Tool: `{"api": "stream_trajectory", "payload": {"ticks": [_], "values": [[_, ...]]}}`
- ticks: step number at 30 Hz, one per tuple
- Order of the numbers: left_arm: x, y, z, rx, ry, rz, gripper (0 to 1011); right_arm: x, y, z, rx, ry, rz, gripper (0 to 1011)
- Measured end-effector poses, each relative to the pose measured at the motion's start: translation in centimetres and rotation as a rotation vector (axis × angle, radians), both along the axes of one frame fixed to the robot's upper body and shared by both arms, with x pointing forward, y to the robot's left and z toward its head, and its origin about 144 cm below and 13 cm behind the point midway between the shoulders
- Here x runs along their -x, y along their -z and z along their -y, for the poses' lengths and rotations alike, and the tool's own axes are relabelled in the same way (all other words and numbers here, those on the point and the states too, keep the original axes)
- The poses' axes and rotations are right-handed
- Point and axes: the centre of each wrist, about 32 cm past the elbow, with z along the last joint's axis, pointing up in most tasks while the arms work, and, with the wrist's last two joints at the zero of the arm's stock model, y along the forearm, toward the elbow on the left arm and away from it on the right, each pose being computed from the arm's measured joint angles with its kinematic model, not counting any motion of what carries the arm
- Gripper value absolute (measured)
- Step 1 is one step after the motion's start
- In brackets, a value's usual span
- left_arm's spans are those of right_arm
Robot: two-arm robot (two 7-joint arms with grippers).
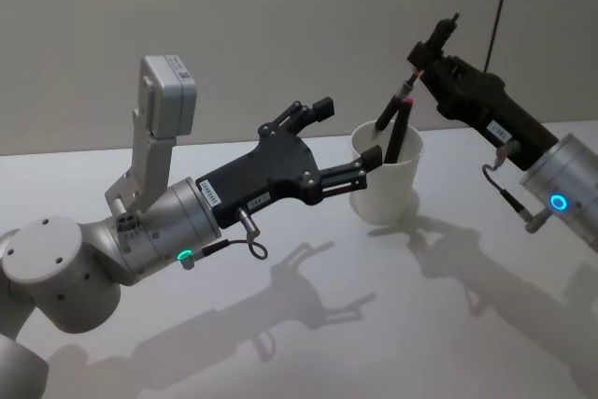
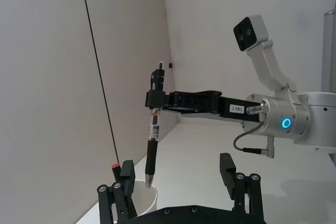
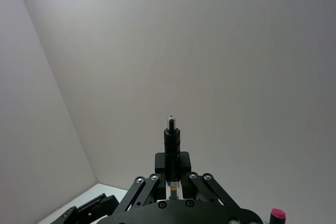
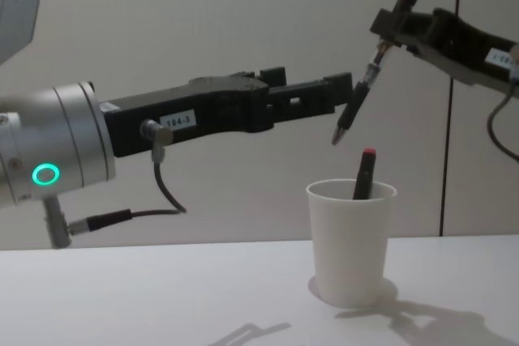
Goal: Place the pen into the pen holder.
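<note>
While the pen (image 4: 357, 105) hangs tilted in the air above the pen holder (image 4: 350, 241), its tip points down toward the cup's mouth w/o touching it. Pen is black w/ a clear mid-section; in the left wrist view (image 2: 152, 148) its tip sits just over the white rim (image 2: 147, 195). Right gripper (image 4: 388, 26) has its fingers clamped on the pen's upper end, approx. at the clip; right wrist view shows the pen's top (image 3: 171, 140) sticking up between the closed fingers (image 3: 184, 161). In the head view the right gripper (image 1: 432, 55) comes in from the right, above and just behind the cup (image 1: 386, 184).

Inside the white paper cup stands a second pen w/ a red cap (image 4: 364, 173), leaning against the rim.

Left gripper (image 1: 350, 142) reaches in from the left, fingers spread wide apart, holding nothing; lower finger (image 1: 360, 173) is just beside the cup's rim, upper finger (image 1: 313, 109) raised clear. In the chest view the left gripper (image 4: 336, 91) is level w/ the hanging pen, above the cup.

Cup stands upright on a white table (image 1: 308, 343).
</note>
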Motion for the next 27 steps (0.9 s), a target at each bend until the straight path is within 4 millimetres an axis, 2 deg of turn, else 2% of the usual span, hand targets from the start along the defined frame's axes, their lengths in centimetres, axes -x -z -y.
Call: {"api": "stream_trajectory", "payload": {"ticks": [27], "values": [[0.0,0.0,0.0,0.000,0.000,0.000,1001,-2.9,1.4,-2.3,0.248,0.089,0.088,147]]}}
